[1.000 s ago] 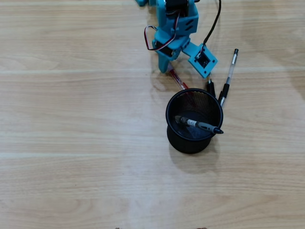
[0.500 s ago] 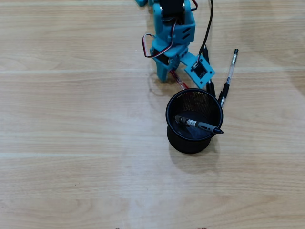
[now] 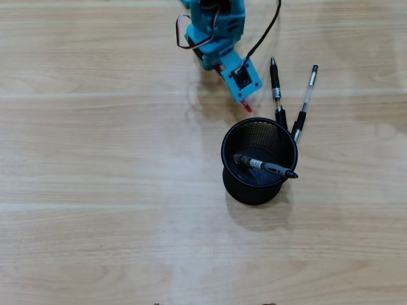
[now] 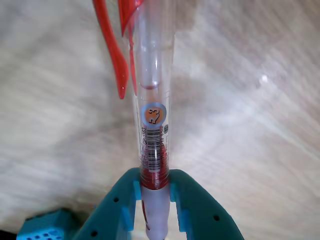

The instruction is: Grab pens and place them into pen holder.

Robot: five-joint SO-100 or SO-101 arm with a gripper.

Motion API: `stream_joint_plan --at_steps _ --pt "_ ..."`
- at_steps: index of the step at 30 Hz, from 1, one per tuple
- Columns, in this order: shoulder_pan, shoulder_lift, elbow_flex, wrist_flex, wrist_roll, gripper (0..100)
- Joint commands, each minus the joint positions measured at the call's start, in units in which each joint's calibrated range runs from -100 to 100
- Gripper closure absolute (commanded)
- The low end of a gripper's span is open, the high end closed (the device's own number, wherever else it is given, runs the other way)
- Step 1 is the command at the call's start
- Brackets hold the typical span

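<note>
In the wrist view my teal gripper (image 4: 153, 200) is shut on a clear pen with red ink and a red clip (image 4: 152, 115), held above the wooden table. In the overhead view only the pen's red tip (image 3: 247, 107) shows below the blue arm head (image 3: 240, 77), just up-left of the black mesh pen holder (image 3: 236, 184). One black and grey pen (image 3: 264, 166) lies slanted inside the holder. Two black pens lie on the table above and right of the holder: one (image 3: 276, 89) close to the arm, one with a clear barrel (image 3: 306, 101) further right.
The light wooden table (image 3: 95, 190) fills both views. The arm's black cable (image 3: 270, 28) and red wire (image 3: 180, 32) hang near the top of the overhead view.
</note>
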Motion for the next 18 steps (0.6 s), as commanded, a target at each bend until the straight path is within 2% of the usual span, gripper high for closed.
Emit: stream_joint_plan --at_steps 1,5,7,11,18 --pt "3.0 -11.8 -12.4 10.4 0.1 98" --pt "4.0 -14.1 -28.6 11.8 0.1 98" --pt "3.7 -13.8 -35.0 7.5 -0.4 98" --pt "1.8 -10.1 -36.8 -13.8 -2.2 98" --pt "-1.9 -2.6 -17.5 -54.1 -12.3 98"
